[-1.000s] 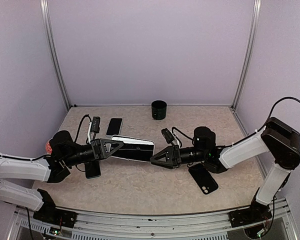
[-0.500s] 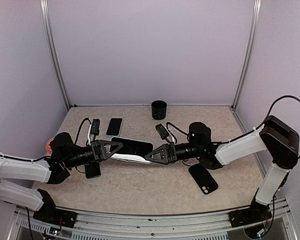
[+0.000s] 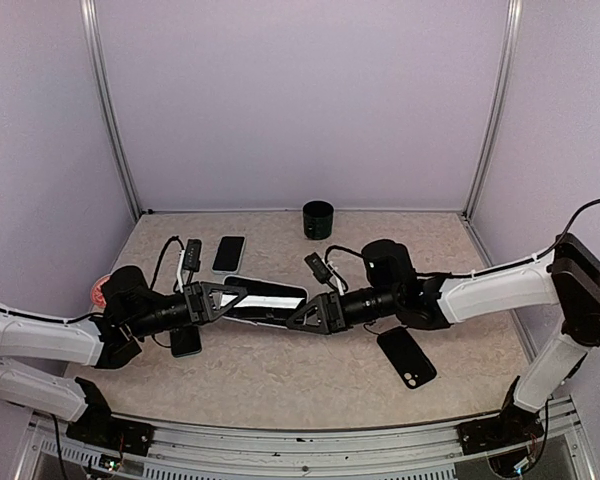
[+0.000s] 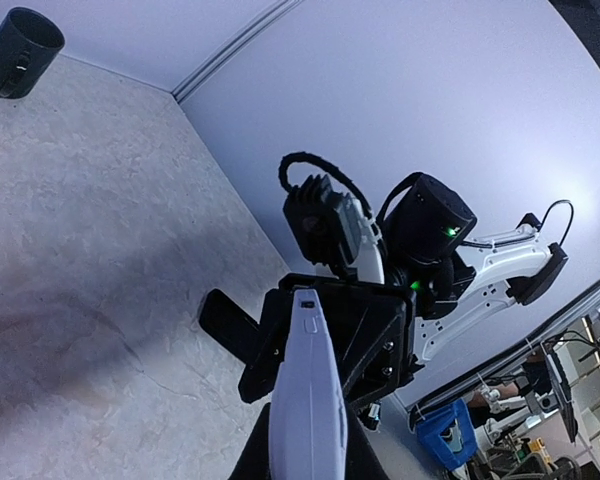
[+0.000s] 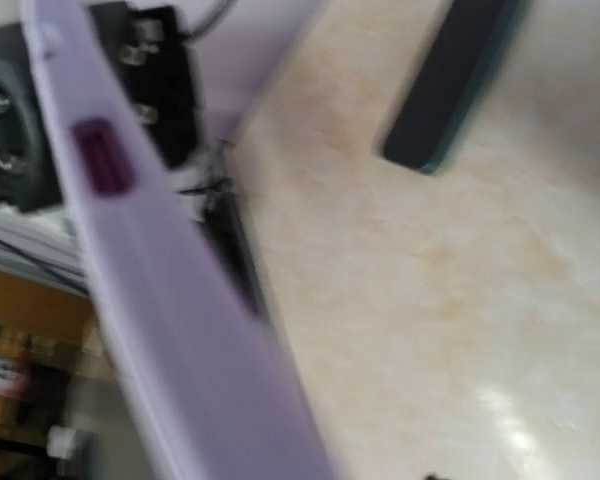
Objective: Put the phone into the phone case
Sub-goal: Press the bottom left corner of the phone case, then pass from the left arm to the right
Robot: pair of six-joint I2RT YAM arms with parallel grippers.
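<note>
A lilac phone case [image 3: 270,299] hangs tilted above the table's middle, between both grippers. Its side with button cutouts shows in the left wrist view [image 4: 308,400] and, blurred, in the right wrist view [image 5: 150,270]. I cannot tell whether a phone sits inside it. My left gripper [image 3: 230,297] is shut on its left end. My right gripper [image 3: 298,312] is at its right end with its black fingers [image 4: 380,330] on either side of the case; they are about half open. A black phone [image 3: 229,253] lies at the back left.
A black case or phone [image 3: 407,357] lies face down at the front right. Another dark phone [image 3: 186,342] lies under my left arm. A black cup [image 3: 318,219] stands at the back wall. A small black device [image 3: 191,250] with a cable sits on my left gripper.
My right gripper has moved left along the case's right end. The case still shows its dark face. My left gripper has hardly moved.
</note>
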